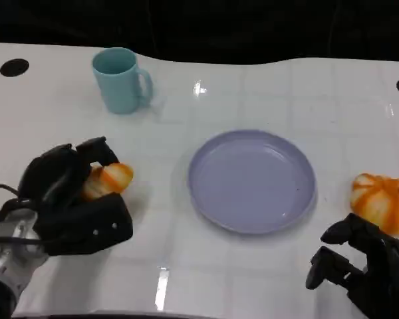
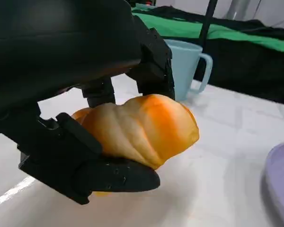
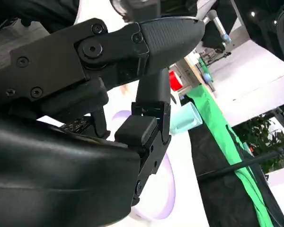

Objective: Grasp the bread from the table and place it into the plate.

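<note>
Left hand point(image 1: 70, 199) is gripping the bread point(image 1: 108, 179), left of the plate point(image 1: 251, 181). Right hand point(image 1: 362, 262), fingers apart, is holding nothing, right of the plate. Second bread point(image 1: 382, 201) is lying beside it on the desk point(image 1: 253, 279).

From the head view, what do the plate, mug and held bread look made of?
Plate: lavender, smooth, soft sheen; plastic or glazed ceramic, can't tell which.
Mug: pale blue, matte; likely plastic or ceramic.
Bread in the left hand: orange-tan, ridged, evenly glossy; probably a foam or plastic replica.
</note>
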{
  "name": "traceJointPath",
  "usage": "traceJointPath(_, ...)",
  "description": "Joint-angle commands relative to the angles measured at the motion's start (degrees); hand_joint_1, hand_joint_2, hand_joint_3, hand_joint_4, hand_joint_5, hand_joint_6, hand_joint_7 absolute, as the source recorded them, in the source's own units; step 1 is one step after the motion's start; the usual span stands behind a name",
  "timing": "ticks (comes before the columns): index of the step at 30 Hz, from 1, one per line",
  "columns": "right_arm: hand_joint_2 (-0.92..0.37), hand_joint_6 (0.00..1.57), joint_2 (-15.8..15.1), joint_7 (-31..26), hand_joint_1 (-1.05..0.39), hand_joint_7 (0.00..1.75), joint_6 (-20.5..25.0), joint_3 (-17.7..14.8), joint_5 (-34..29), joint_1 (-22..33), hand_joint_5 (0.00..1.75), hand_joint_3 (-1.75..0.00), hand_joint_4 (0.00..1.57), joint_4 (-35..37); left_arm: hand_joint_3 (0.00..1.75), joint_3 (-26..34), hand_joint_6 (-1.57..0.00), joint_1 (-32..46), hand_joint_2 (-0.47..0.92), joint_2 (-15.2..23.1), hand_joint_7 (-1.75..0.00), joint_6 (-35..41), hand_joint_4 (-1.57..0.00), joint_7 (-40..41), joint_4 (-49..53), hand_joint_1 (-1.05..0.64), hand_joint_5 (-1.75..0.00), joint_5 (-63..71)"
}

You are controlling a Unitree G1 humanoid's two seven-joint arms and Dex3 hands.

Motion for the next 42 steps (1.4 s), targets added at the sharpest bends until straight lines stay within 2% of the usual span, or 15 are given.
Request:
traceJointPath(1,-0.92,0.83,-0.73,-0.18,-0.52,1.02,0.17,-0.6,0.11,0.0,1.54,-0.2,0.74,0.0,1.14,0.74,-0.69,-1.95,0.57,-0.83,-1.75,-0.48,-0.82,-1.76,-2.31,-0.28,-1.75,-1.51)
traceJointPath(6,-0.92,0.83,-0.65,-0.16,-0.53,1.02,0.04,-0.47,-0.04,0.22,1.54,-0.19,0.74,-0.07,0.95,0.36,-0.64,-4.48,0.63,-2.74,-1.75,-1.14,-0.82,-1.25,-3.47,-0.24,-1.75,-1.0)
traceJointPath(17,-0.92,0.81,-0.39,0.44,-0.52,1.02,-1.6,-0.05,-0.67,0.61,1.55,-0.23,0.73,0.13,1.26,-3.77,-0.68,-11.74,0.49,-8.28,-1.75,-4.79,-0.88,1.26,0.63,-0.21,-1.75,3.03)
traceJointPath(25,-0.92,0.81,-0.19,0.23,-0.52,1.02,-1.16,0.26,-0.26,0.88,1.53,-0.22,0.72,-0.13,1.26,-6.88,-0.67,-15.69,0.45,-12.14,-1.75,-6.36,-0.89,2.65,4.78,-0.21,-1.75,5.28)
traceJointPath(33,-0.92,0.8,-0.39,0.25,-0.51,1.04,-1.41,0.55,-0.55,1.3,1.55,-0.24,0.72,-0.69,1.18,-10.28,-0.64,-19.59,0.48,-16.0,-1.75,-6.16,-0.89,3.49,9.65,-0.22,-1.75,7.52)
traceJointPath(39,-0.92,0.79,-0.39,0.21,-0.5,1.05,-1.49,0.66,-0.42,1.49,1.55,-0.25,0.72,-0.94,1.06,-12.19,-0.64,-21.18,0.55,-18.3,-1.75,-5.27,-0.88,4.01,11.95,-0.24,-1.75,9.02)
traceJointPath(42,-0.92,0.78,-0.3,0.34,-0.5,1.05,-1.42,0.71,-0.19,1.5,1.54,-0.25,0.72,-0.95,1.02,-12.98,-0.65,-21.84,0.53,-19.56,-1.75,-4.72,-0.88,3.59,12.95,-0.24,-1.75,9.4)
